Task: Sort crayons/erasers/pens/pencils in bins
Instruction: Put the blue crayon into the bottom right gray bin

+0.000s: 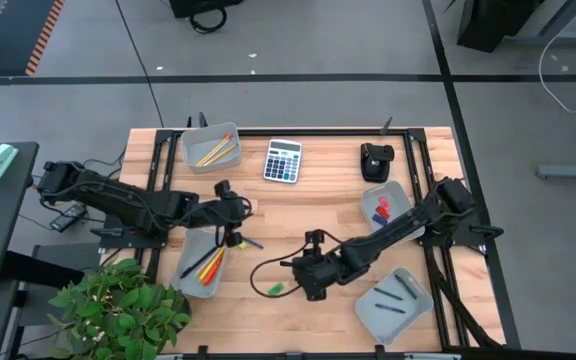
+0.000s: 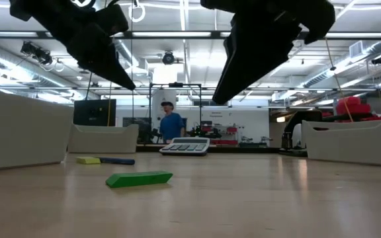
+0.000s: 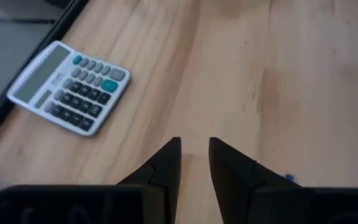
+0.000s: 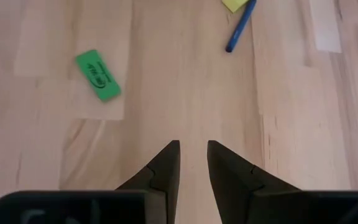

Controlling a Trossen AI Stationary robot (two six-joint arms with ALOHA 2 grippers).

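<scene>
A green eraser [image 1: 276, 290] lies flat on the wooden table; it also shows in the right wrist view [image 4: 97, 75] and the low view [image 2: 139, 178]. A blue pen [image 4: 240, 26] lies beside a small yellow block [image 4: 234, 5], both flat on the table. My right gripper [image 4: 193, 146] hovers part open and empty above the table, right of the green eraser [image 1: 303, 268]. My left gripper [image 3: 194, 146] hovers part open and empty by the pen [image 1: 234, 214], pointing toward the calculator [image 3: 70, 87].
Four grey bins stand around. The far left one [image 1: 211, 147] holds pencils, the near left one [image 1: 203, 265] orange and yellow sticks, the right one [image 1: 386, 205] red and blue erasers, and the near right one [image 1: 396, 300] pens. A black device [image 1: 375, 160] stands at the far right.
</scene>
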